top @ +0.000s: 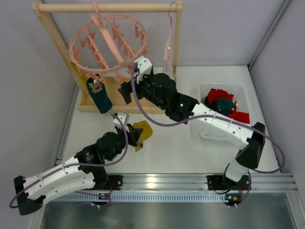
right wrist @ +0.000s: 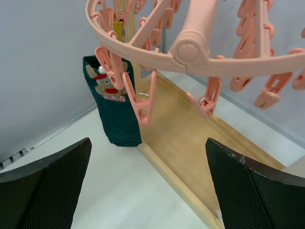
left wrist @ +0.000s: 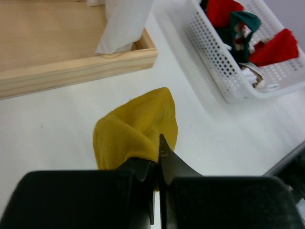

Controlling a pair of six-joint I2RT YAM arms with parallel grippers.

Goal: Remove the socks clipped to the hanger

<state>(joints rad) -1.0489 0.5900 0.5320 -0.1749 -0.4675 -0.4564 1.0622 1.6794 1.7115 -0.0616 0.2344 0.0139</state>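
Observation:
The round pink hanger [top: 108, 45] hangs from the wooden rack, and its ring [right wrist: 190, 52] fills the top of the right wrist view. A dark teal sock [top: 99, 95] with a red-and-white figure hangs from a clip on its left side [right wrist: 116, 114]. My right gripper [top: 126, 92] is below the ring's front edge, open wide [right wrist: 147, 143], with nothing between its fingers and the teal sock to its left. My left gripper [top: 134, 136] is well above the table, shut on a mustard yellow sock [left wrist: 136, 129] that hangs in the air.
A white basket [top: 240, 90] at the right holds red and teal socks [top: 221, 101]; its wall [left wrist: 224, 90] is well to the right of the left gripper. The wooden rack frame [top: 109, 7] and its base [left wrist: 71, 71] stand behind. A slim pink hanger [top: 169, 47] carries white cloth [left wrist: 124, 24].

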